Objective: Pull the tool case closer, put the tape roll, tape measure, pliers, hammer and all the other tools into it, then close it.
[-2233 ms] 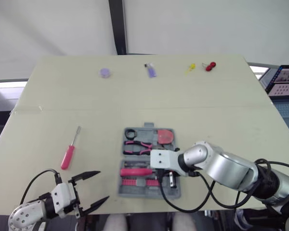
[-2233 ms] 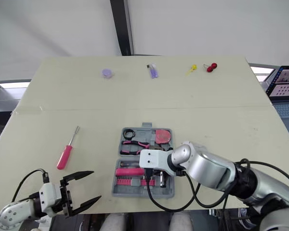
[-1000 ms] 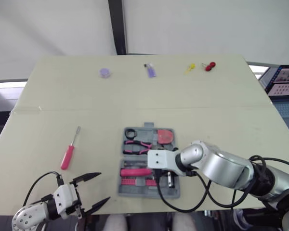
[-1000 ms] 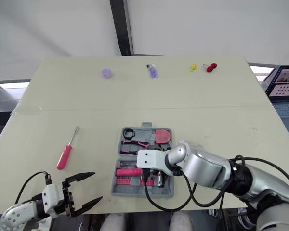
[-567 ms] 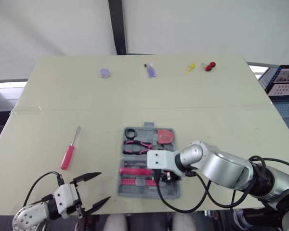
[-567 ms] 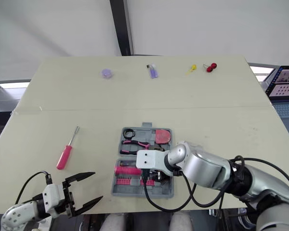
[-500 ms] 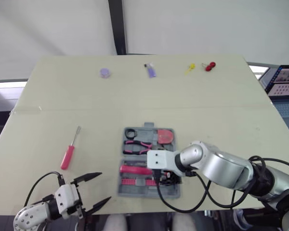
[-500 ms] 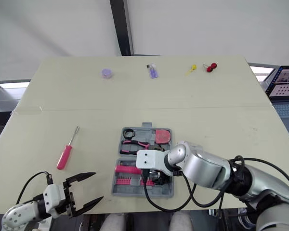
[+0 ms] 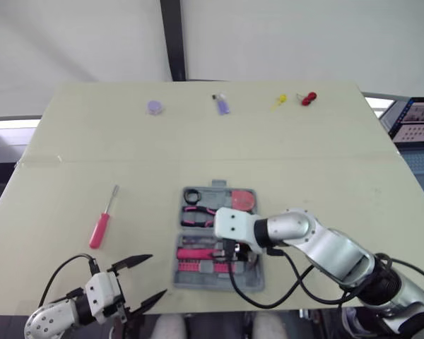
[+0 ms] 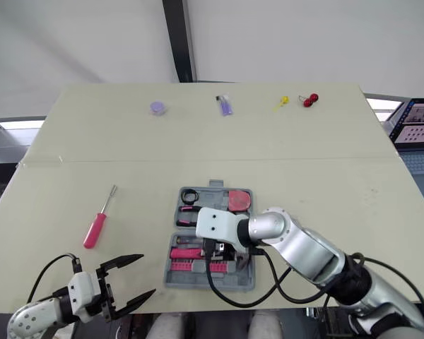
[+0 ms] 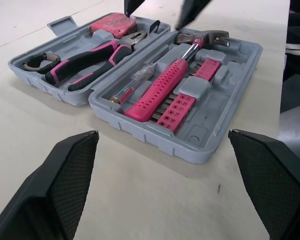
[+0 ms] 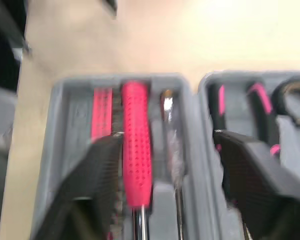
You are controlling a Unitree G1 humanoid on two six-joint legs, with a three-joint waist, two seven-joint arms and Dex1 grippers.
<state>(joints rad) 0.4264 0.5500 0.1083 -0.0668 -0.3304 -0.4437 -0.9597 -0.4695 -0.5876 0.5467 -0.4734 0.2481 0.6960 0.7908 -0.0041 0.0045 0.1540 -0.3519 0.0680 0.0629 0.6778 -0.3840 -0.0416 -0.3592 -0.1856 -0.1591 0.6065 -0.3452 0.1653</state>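
Black two-fingered left gripper (image 9: 155, 275) hangs low, fingers spread; right arm bends inward, right gripper (image 12: 167, 137) likewise parted wide.

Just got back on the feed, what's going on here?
The right gripper hangs open over the open case, above the hammer in its slot. Pliers, tape measure and tape roll sit in the other half. The screwdriver lies on the table left of the case. The left gripper is open, empty.

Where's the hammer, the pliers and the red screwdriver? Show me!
hammer (image 11: 167, 77), left wrist view, on its pink grip.
pliers (image 11: 92, 54), left wrist view, on a pink-and-black handle.
screwdriver (image 9: 100, 224), left eye view, on its red handle.
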